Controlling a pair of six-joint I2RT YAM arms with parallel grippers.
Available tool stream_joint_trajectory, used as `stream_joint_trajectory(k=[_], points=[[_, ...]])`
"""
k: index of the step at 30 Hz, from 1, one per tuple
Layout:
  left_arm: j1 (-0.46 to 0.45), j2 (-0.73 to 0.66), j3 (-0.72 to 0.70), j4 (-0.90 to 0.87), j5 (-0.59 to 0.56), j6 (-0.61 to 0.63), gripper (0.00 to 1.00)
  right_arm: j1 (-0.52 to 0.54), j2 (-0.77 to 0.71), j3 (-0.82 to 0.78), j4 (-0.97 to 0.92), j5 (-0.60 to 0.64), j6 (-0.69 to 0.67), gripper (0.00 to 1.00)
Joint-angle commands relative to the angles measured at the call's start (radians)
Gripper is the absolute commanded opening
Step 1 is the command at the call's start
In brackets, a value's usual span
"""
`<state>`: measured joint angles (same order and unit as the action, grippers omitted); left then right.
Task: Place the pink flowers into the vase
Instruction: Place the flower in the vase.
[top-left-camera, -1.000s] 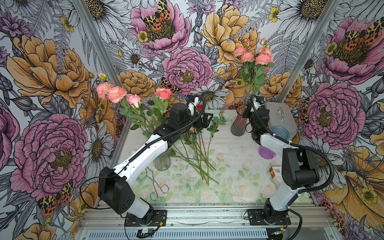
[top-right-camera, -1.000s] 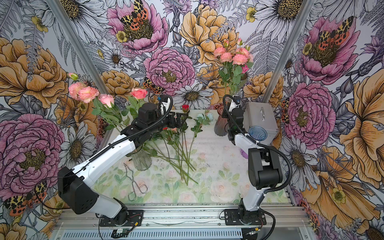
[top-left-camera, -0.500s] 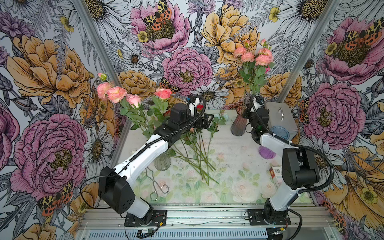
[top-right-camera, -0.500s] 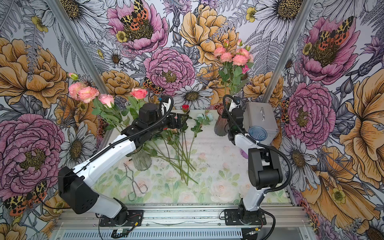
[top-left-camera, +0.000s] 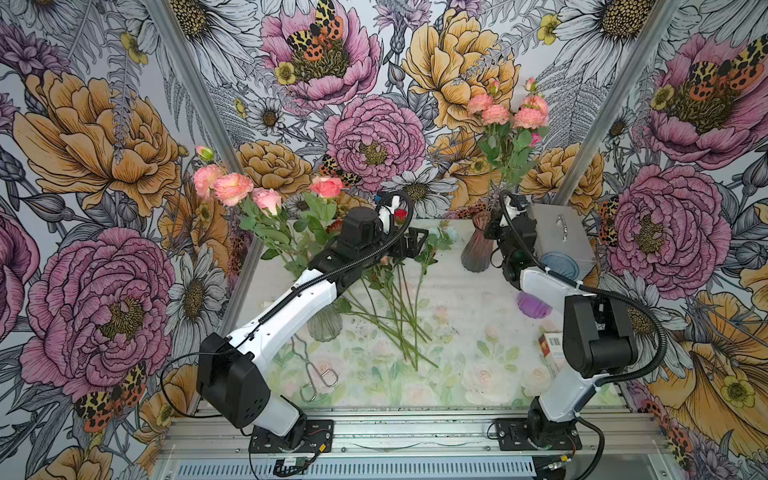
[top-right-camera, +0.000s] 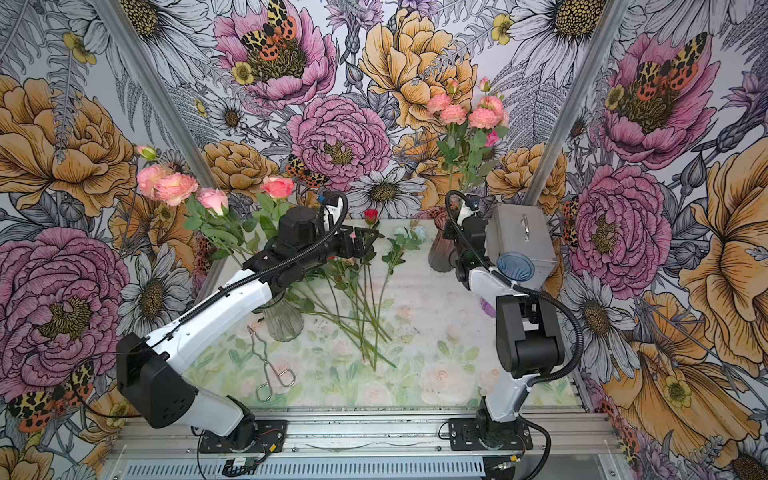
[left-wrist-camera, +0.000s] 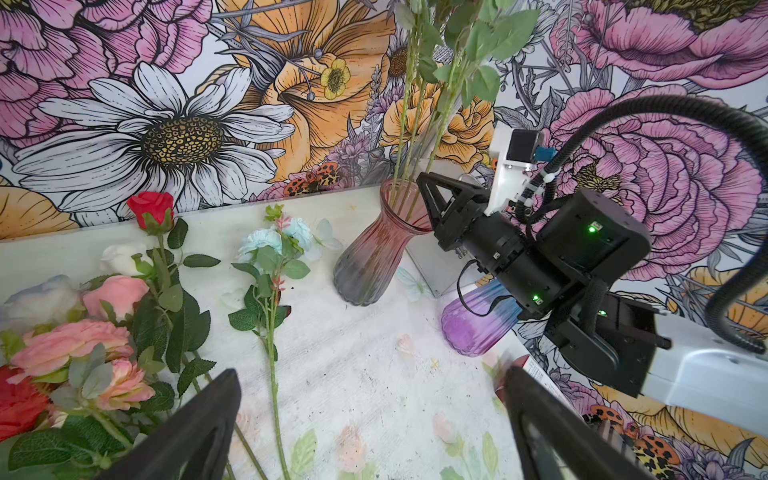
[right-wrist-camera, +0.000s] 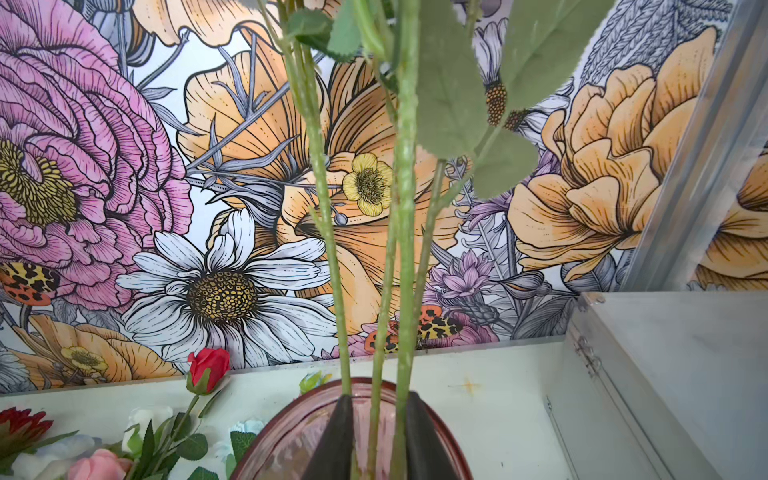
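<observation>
Now we see our right gripper (right-wrist-camera: 378, 397) with its jaws a little apart around the stems of the pink flowers (top-left-camera: 494, 114), which stand in the pink vase (left-wrist-camera: 374, 257). Our left gripper (left-wrist-camera: 372, 374) is wide open and holds nothing.

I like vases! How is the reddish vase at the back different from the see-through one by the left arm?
The reddish vase is pink fading to grey; the see-through vase is clear glass. The reddish vase has the right gripper at its rim; the see-through vase sits partly behind the left arm. Both stand upright, ribbed, holding pink flowers.
</observation>
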<state>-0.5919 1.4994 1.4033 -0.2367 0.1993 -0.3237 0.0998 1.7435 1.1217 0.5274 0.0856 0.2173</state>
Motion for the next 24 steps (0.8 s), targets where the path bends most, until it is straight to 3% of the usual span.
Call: stream_joint_trajectory(k=[1, 6, 10, 17, 24], points=[[-0.009, -0.023, 0.007, -0.001, 0.007, -0.004, 0.99, 0.009, -0.029, 0.005, -0.009, -0.014, 0.005, 0.27], [-0.011, -0.034, 0.0, -0.004, -0.002, -0.005, 0.98, 0.012, -0.081, 0.002, -0.032, -0.015, 0.005, 0.4], [-0.011, -0.046, -0.001, -0.018, -0.014, -0.005, 0.98, 0.014, -0.118, -0.004, -0.048, -0.015, 0.001, 0.58], [0.004, -0.067, -0.006, -0.09, -0.079, -0.007, 0.98, 0.021, -0.186, -0.004, -0.093, -0.012, -0.007, 0.99], [0.019, -0.026, 0.028, -0.229, -0.067, -0.051, 0.98, 0.033, -0.283, -0.047, -0.138, -0.018, -0.006, 0.99]])
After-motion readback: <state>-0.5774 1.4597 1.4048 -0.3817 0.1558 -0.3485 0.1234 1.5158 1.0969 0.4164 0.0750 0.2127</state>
